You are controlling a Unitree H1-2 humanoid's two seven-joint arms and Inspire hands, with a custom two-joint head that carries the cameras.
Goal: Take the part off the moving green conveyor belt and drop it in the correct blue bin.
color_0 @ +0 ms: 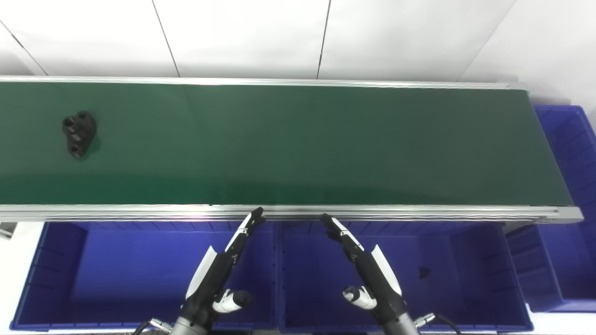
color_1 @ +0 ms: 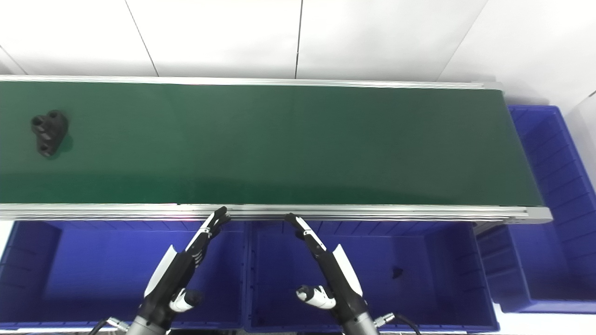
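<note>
A black part [color_0: 79,133] with round holes lies on the green conveyor belt [color_0: 298,144] at its far left. My left hand [color_0: 219,272] hangs open over the left blue bin [color_0: 51,279], fingers stretched toward the belt's near rail. My right hand [color_0: 368,270] is open too, over the middle blue bin [color_0: 484,279], fingertips just short of the rail. Both hands hold nothing and are far to the right of the part. A small black piece [color_0: 423,272] rests inside the middle bin.
A third blue bin [color_0: 570,153] stands beyond the belt's right end. The aluminium rail [color_0: 419,213] runs along the belt's near edge, just ahead of both hands. A white wall rises behind the belt.
</note>
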